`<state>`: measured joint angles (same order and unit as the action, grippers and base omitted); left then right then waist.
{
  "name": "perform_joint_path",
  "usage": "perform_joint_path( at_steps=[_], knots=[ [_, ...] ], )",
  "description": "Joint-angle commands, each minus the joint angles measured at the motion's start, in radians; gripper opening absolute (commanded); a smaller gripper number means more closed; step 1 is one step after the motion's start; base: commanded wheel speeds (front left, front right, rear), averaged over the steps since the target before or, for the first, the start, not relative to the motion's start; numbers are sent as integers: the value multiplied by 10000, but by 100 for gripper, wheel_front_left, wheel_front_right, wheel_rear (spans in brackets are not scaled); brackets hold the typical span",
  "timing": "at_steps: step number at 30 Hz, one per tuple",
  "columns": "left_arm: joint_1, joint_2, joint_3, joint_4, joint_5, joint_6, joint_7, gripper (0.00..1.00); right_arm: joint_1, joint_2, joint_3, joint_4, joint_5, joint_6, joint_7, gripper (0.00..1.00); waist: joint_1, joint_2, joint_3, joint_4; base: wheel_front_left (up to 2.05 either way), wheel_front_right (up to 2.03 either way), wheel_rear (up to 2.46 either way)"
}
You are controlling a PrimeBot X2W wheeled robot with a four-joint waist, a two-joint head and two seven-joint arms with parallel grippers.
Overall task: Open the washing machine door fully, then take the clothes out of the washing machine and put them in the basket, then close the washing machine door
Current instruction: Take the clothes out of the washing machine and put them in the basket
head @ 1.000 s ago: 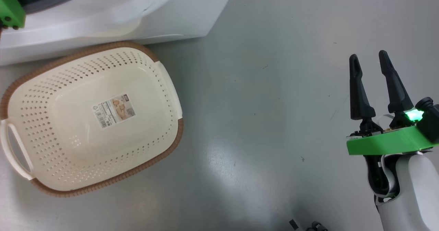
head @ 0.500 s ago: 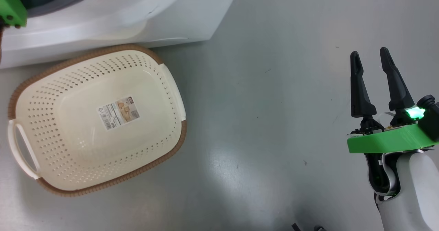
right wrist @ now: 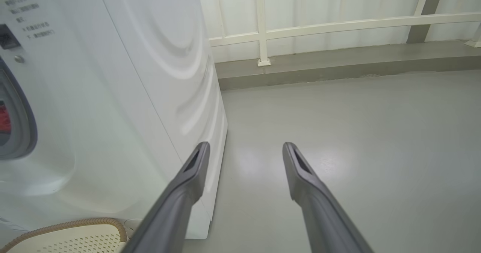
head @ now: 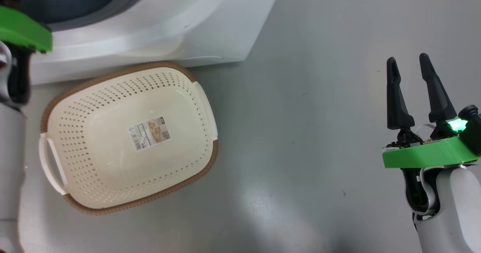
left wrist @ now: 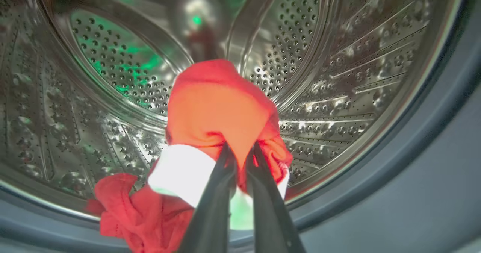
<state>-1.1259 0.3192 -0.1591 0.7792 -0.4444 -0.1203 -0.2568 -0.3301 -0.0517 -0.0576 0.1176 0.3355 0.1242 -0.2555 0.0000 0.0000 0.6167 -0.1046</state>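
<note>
**Fig.** Left pincer (left wrist: 240, 148), clamped on a fold of the clothes (left wrist: 214, 102) (a bright red soft fabric garment, white ribbed cuff) inside the perforated steel drum (left wrist: 338, 76) of the big white washing machine (head: 210, 27). The fabric should handle light, limp and trailing; a bunched fold gives the surest hold. Right pincer (head: 408, 57), spread wide, holds nothing, well clear of the cream-white perforated plastic basket (head: 124, 70) on the grey floor (head: 300, 132).

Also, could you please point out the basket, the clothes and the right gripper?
basket (head: 180, 106), head view, perforated inner wall.
clothes (left wrist: 214, 102), left wrist view, red fabric bulge.
right gripper (head: 407, 57), head view, between its fingertips.
</note>
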Motion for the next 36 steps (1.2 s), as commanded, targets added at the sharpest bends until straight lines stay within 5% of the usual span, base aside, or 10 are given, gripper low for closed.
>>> perform_joint_path(
  at_steps=[1, 12, 36],
  knots=[
    [426, 354, 514, -639, 259, 57, -49, 0, 311, 14, 96, -197, -119, 65, -63, 100, 0, 0, -248, 196, 0, 0, 0],
    [3027, -895, 2505, -3470, 1566, -88, -49, 0, 691, 14, -45, -173, -233, 65, -63, 100, 0, 0, -835, 544, 0, 0, 0],
    [5446, -1749, 3154, -9129, 1691, -103, -49, 0, 869, 12, -115, -220, -334, 65, -63, 100, 0, 0, -981, 802, 0, 0, 0]
  ],
)
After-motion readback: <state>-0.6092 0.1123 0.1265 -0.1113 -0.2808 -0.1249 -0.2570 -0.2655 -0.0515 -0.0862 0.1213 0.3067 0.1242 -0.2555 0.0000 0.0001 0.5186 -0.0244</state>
